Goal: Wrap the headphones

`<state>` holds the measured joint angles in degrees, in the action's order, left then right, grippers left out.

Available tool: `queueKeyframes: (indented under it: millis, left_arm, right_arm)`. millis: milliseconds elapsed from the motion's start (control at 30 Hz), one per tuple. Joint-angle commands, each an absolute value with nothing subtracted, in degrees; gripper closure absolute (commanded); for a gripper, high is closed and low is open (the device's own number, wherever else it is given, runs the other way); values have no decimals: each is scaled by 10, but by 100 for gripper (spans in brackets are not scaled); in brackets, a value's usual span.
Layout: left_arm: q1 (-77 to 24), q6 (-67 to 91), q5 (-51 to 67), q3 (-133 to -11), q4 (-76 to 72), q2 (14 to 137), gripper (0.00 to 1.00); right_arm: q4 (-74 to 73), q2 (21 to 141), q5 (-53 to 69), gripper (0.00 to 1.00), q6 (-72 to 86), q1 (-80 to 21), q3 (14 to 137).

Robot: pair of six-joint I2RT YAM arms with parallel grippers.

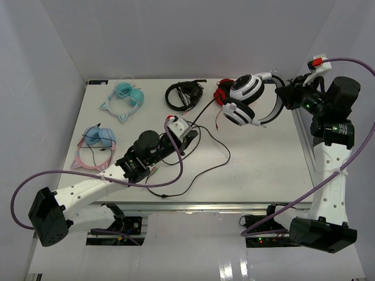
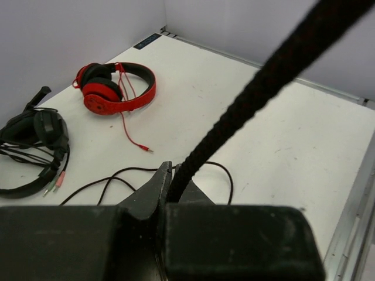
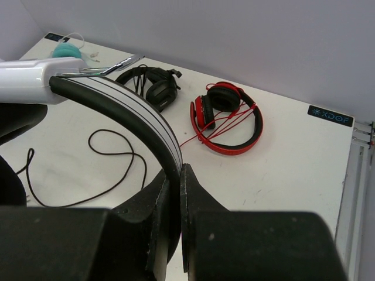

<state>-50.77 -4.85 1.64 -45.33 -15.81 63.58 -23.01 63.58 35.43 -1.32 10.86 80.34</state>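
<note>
**A:** Status, left to right, quick.

**B:** I'm starting at the far left of the bench (image 1: 263, 158). A teal cat-ear pair (image 1: 125, 95) is sitting at the back and a pink-and-blue cat-ear pair (image 1: 95, 146) nearer me, both well apart from the job. My left gripper (image 2: 174, 186) is sitting mid-bench, pressed together on the cable (image 2: 263, 79). The cable is running up and away from it toward the headphones (image 1: 246, 91).

**A:** Where are those?

**B:** Back right. I'm holding them with the right gripper (image 3: 176, 175), which is clamping the headband (image 3: 135, 111) between its fingers. They're looking lifted off the bench, cups hanging to the left of that gripper.

**A:** How far along?

**B:** Barely started, I'm judging. Both grips are in place. But most of the cable is lying in loose loops on the bench toward the near edge, and I'm seeing no turns round the headband or cups. All the winding is left.

**A:** Room?

**B:** The middle and near right are looking open. The black headset (image 1: 183, 93) and the red pair (image 2: 114, 88) are sitting at the back. From above the red pair is looking just beside the cups, so I'm watching that. The right gripper is working near the right rail (image 1: 302, 140). The loose loops are lying close to the near edge and could slip over.
</note>
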Motion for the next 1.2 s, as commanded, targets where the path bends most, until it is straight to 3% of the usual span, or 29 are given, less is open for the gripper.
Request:
queueKeyframes:
  millis: [0,200,300,567,867,1167]
  left_arm:
    - [-506,-6,75,-461,-186,627,100]
    - [-506,70,147,-543,-124,663,100]
    - [-509,116,178,-590,-92,700,100]
    - [-549,151,184,-614,-76,802,100]
    - [-573,127,198,-652,-19,877,100]
    - [-573,102,174,-620,-11,907,100]
  right_arm:
    - [-178,618,298,92,-26,110,799]
    - [-130,600,207,92,-18,83,727]
    - [-108,600,49,92,6,19,701]
    - [-65,623,-153,92,101,-82,679]
    - [-82,681,-129,92,143,-93,747]
    - [-75,649,-52,92,177,-87,744]
